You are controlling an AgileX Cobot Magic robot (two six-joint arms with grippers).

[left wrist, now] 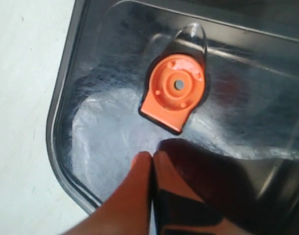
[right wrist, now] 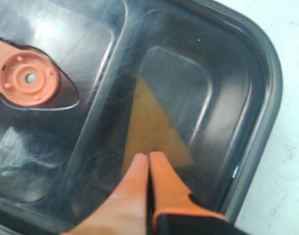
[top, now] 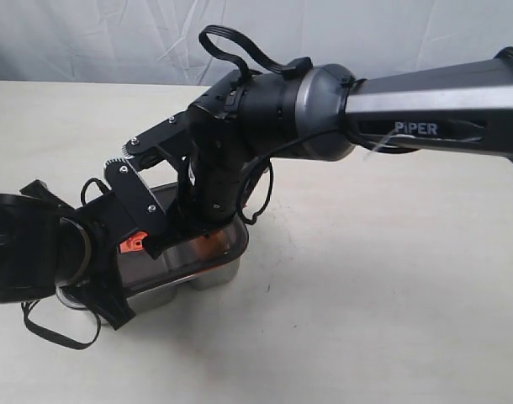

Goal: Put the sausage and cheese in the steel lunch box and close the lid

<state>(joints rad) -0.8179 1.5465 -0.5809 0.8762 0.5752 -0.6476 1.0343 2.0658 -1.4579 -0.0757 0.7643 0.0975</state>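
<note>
The dark tinted lid point(left wrist: 115, 127) lies on top of the steel lunch box point(top: 208, 273). Its orange round valve point(left wrist: 175, 90) sits in the middle, and the same valve point(right wrist: 28, 78) shows in the right wrist view. My left gripper point(left wrist: 152, 155) is shut, its tips down on the lid just beside the valve. My right gripper point(right wrist: 149, 155) is also shut, its tips resting on the lid over one compartment. Through the lid there I see the yellow-orange cheese point(right wrist: 152, 122) wedge lying in the box. The sausage cannot be made out under the tinted lid.
Both arms crowd over the box at the left centre of the pale table point(top: 366, 295). The right arm's thick black link point(top: 425, 105) reaches in from the upper right. A loose black cable point(top: 59, 335) hangs under the left arm.
</note>
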